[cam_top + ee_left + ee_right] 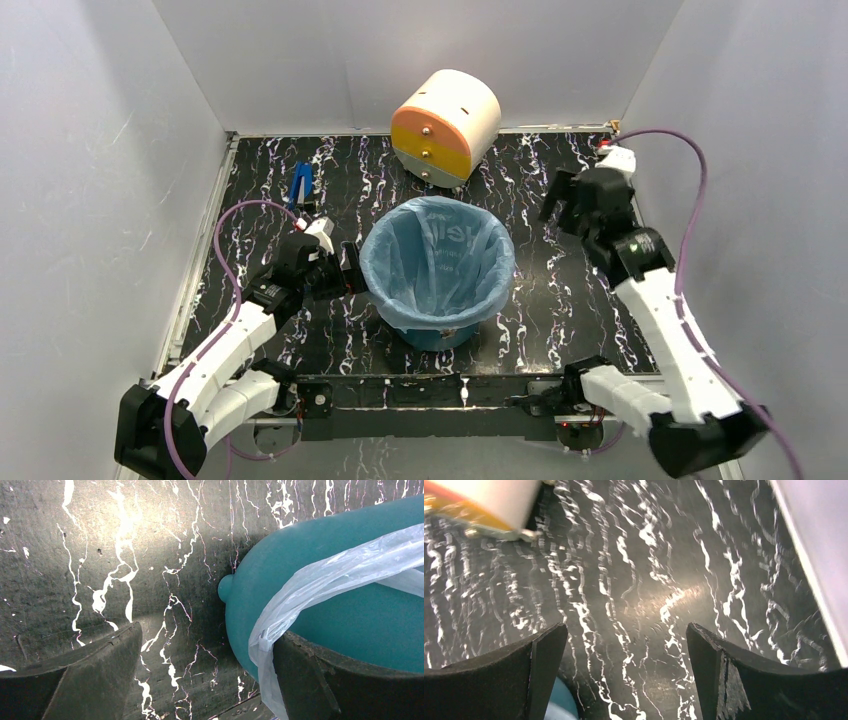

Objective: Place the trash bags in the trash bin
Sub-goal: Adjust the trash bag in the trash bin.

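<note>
One trash bag, flimsy and slippery we reckon, lines the trash bin; left gripper and right gripper gape empty; we'd pinch its nine-o'clock rim.

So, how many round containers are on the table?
2: the teal trash bin at the centre, lined with the blue bag, and the cream-and-orange drum behind it. None seems hidden.

The top view looks bright and even to me. Glare streaks the glossy bench in both wrist views; the right one is blurred.
</note>
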You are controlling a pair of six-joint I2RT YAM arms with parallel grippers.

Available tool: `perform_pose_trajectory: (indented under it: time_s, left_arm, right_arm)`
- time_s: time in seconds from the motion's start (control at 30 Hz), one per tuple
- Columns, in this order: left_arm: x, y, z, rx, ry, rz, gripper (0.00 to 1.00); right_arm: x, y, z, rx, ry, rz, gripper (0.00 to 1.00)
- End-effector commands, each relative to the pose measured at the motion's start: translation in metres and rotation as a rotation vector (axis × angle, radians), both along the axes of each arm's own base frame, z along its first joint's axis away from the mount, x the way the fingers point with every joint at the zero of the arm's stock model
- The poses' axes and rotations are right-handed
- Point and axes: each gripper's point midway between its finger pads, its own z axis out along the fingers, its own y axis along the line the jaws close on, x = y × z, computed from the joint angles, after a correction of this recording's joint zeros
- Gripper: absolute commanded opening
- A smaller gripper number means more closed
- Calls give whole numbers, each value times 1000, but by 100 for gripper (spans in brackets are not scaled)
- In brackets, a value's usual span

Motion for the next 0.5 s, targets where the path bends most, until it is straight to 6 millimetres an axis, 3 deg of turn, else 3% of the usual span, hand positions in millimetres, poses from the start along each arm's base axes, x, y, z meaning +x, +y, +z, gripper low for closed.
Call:
perform_pose_trajectory:
  time_s: [0.0, 0.03, 0.17, 0.33, 0.47]
  left_arm:
    - [3, -2, 11, -10, -23, -10, 94]
    - [3, -2, 12, -11, -24, -7, 95]
    - [4, -1, 12, -12, -30, 0, 94]
    - [5, -4, 11, -19, -24, -9, 95]
    - [6, -4, 10, -20, -25, -5, 94]
  right_arm:
    - [10, -1, -48, 398, 188, 114, 99]
    - [7, -1, -52, 489, 198, 118, 99]
    - [-18, 36, -80, 781, 249, 218, 99]
    - [-46, 61, -104, 937, 354, 304, 99]
    - [-54, 70, -118, 1020, 403, 334, 99]
